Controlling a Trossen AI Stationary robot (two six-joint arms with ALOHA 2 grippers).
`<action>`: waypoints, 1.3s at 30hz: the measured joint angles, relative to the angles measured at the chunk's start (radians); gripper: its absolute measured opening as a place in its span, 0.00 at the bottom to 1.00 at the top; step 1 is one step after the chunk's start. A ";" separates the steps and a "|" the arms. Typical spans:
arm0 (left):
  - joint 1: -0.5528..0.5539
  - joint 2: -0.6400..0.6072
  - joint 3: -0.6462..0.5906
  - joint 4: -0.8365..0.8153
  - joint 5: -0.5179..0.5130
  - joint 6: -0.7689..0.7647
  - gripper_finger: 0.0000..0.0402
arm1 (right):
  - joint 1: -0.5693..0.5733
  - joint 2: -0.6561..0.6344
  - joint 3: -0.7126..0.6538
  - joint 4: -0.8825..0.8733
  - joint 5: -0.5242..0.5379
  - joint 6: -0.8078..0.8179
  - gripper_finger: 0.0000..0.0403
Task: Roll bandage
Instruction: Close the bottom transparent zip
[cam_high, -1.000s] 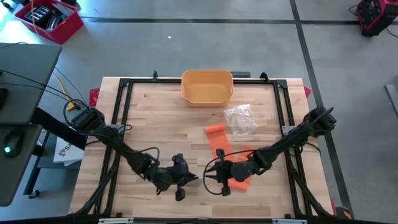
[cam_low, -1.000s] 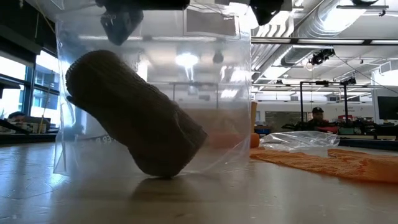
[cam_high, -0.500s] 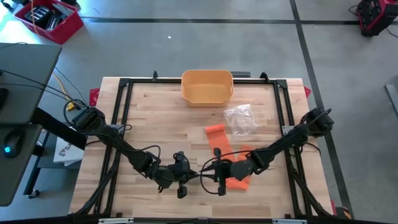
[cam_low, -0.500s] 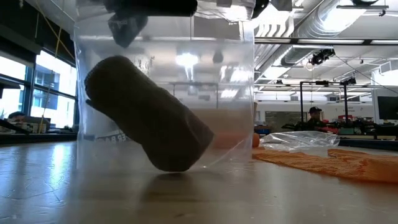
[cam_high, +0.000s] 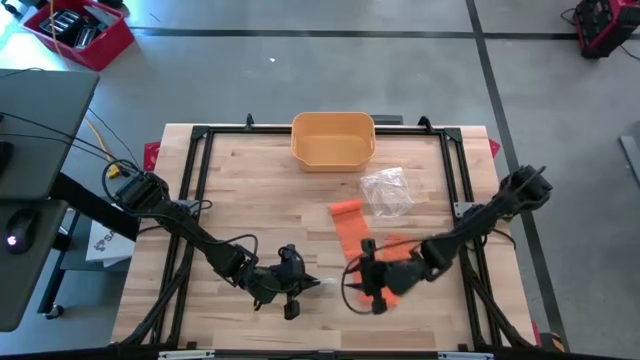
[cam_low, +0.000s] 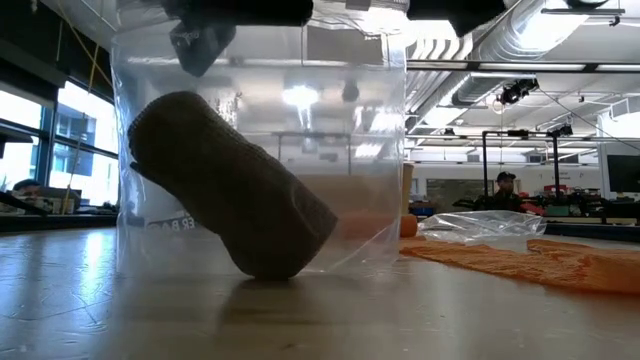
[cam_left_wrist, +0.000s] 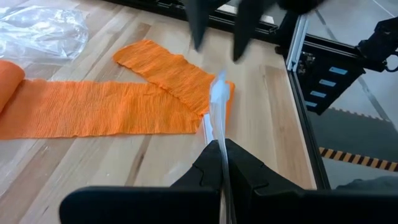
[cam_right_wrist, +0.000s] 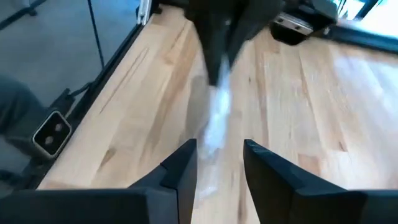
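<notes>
A ribbed, knitted orange bandage (cam_high: 352, 228) lies unrolled across the pale wood table (cam_high: 250, 190), right of centre in the high view. The left gripper (cam_high: 300, 285) pinches 1 clear plastic bag (cam_low: 260, 150) holding 1 dark knitted roll (cam_low: 230, 200). The right gripper (cam_high: 352, 285), at lower centre, stands spread and empty; 1 crumpled clear wrapper (cam_high: 387, 190) and 1 yellow tub (cam_high: 333, 139) sit above.

Some print is on the clear plastic bag (cam_low: 260, 150) in the low view, low on its left side, where a few pale letters show through the film; they look like "BAG" or part of a longer word, but they cannot be read with any certainty. Nothing readable stands on the wooden table (cam_high: 250, 190), on the yellow bin (cam_high: 333, 138) at its far edge, or on the red crate (cam_high: 75, 30) on the floor
</notes>
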 joint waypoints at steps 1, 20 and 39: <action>0.000 0.000 0.000 0.001 0.001 0.001 0.00 | 0.019 0.015 -0.018 0.049 0.044 -0.002 0.30; -0.001 0.000 0.000 0.001 0.017 0.007 0.00 | 0.051 0.178 -0.067 0.456 0.213 -0.072 0.16; 0.007 0.000 0.000 0.150 0.015 0.335 0.41 | 0.046 0.113 0.026 0.254 0.241 -0.003 0.00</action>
